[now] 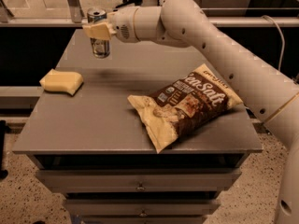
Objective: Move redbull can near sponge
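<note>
My gripper point(98, 31) is shut on the redbull can point(99, 45), a slim silver-topped can held upright above the back left part of the grey table point(107, 120). The pale finger pad point(96, 31) crosses the can's upper half, so its markings are partly hidden. The sponge point(61, 81), a pale yellow rounded block, lies on the table's left side, in front of and to the left of the can. The can hangs clear of the tabletop, apart from the sponge.
A large brown-and-cream chip bag point(189, 105) lies on the table's right half, reaching towards the front edge. My white arm point(219, 55) stretches from the right across the back of the table. Drawers point(140, 188) sit under the tabletop.
</note>
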`<state>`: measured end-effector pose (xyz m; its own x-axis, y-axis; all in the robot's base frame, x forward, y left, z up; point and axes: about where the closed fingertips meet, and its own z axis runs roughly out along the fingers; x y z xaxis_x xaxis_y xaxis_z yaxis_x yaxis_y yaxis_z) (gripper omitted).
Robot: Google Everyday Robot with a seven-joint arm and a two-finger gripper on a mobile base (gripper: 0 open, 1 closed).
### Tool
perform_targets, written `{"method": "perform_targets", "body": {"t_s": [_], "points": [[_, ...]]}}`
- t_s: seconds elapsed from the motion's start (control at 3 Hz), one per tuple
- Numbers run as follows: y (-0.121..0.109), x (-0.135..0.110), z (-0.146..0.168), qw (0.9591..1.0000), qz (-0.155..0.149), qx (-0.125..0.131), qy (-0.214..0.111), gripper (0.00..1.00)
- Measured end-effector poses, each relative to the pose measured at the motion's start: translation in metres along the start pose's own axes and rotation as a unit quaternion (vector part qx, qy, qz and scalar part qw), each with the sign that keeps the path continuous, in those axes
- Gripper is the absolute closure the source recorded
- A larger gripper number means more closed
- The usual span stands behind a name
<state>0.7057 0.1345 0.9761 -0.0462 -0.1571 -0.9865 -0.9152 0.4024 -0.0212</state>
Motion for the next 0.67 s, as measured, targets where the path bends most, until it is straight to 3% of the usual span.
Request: {"method": "perform_targets", "body": {"t_s": [0.67], "points": [[0.044,0.004,0.030,0.9994,-0.015,-0.031,-0.006,1.00]]}}
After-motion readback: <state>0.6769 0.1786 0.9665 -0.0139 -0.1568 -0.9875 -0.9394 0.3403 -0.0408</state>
